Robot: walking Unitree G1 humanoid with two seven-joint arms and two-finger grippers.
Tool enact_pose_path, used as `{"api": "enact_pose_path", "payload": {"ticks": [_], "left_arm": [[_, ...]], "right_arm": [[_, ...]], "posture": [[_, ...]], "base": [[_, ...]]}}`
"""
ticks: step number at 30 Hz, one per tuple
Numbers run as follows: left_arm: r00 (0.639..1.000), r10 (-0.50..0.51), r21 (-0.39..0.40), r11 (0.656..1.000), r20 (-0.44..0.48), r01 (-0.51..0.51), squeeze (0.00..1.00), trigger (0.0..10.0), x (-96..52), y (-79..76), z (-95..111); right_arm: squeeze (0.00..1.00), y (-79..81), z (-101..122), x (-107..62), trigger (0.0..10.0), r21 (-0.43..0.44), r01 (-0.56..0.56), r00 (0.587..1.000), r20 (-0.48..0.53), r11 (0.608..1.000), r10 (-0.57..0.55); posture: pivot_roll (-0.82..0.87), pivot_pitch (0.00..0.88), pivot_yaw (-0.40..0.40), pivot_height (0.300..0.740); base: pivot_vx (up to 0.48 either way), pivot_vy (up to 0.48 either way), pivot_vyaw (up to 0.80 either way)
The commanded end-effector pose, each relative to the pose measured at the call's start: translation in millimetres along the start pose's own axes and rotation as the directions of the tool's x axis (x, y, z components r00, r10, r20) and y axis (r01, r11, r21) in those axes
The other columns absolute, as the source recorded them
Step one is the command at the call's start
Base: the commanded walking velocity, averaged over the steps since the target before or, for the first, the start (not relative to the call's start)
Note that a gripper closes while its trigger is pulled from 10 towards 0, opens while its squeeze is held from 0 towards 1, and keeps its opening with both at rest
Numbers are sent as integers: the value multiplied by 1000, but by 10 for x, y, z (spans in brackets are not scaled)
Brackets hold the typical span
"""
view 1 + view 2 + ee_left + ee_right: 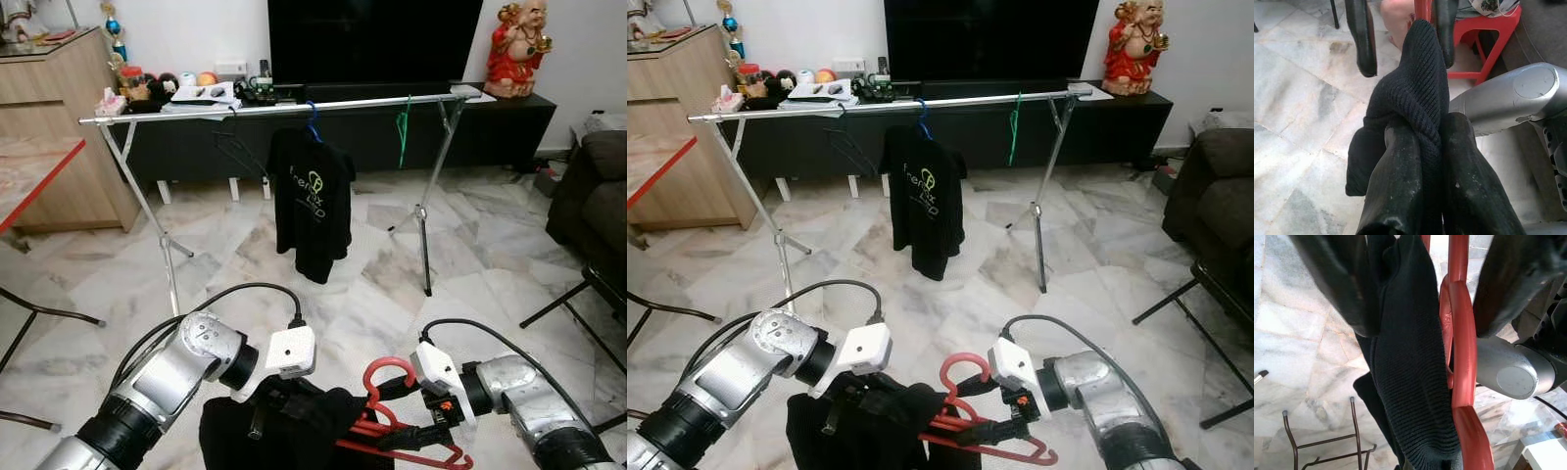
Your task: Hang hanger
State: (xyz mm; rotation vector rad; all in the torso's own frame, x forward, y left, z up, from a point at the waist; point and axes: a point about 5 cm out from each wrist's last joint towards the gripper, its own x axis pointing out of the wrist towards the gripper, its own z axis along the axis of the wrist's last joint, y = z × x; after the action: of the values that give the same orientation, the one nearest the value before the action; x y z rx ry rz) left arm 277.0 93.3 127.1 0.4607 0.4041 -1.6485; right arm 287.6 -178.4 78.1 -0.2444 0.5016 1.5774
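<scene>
Both arms are bent inward low in front of the robot, wrists turned toward each other over the marble floor [392, 264]. The left hand [1422, 161] has its fingers pinched closed on a black knit garment [294, 426]. The right hand [416, 431] is open around the red hanger [387, 377] beside that cloth, hook upward. Well ahead stands the clothes rack [294, 106], carrying a black T-shirt [312, 201] and a green hanger [403, 132].

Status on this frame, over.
Left pincer shut on black knit garment. Right pincer open around red plastic hanger. Silver clothes rail ahead, unobstructed.
</scene>
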Motion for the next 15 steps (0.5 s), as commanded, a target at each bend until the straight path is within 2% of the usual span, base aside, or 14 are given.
{"api": "enact_pose_path", "payload": {"ticks": [1, 15], "left_arm": [[999, -25, 88, 996, 23, 23, 0, 10000, 35, 14, 207], [999, -27, 99, 995, 31, 23, 0, 10000, 59, 13, 244]], "right_arm": [[0, -4, 31, 62, 0, -15, -19, 1000, 1, 1000, 19], [0, 2, 9, 86, 0, -4, -23, 1000, -3, 1000, 23]], "posture": [[-7, 0, 28, 740], [-6, 0, 23, 740]], "base": [[0, 0, 0], [0, 0, 0]]}}
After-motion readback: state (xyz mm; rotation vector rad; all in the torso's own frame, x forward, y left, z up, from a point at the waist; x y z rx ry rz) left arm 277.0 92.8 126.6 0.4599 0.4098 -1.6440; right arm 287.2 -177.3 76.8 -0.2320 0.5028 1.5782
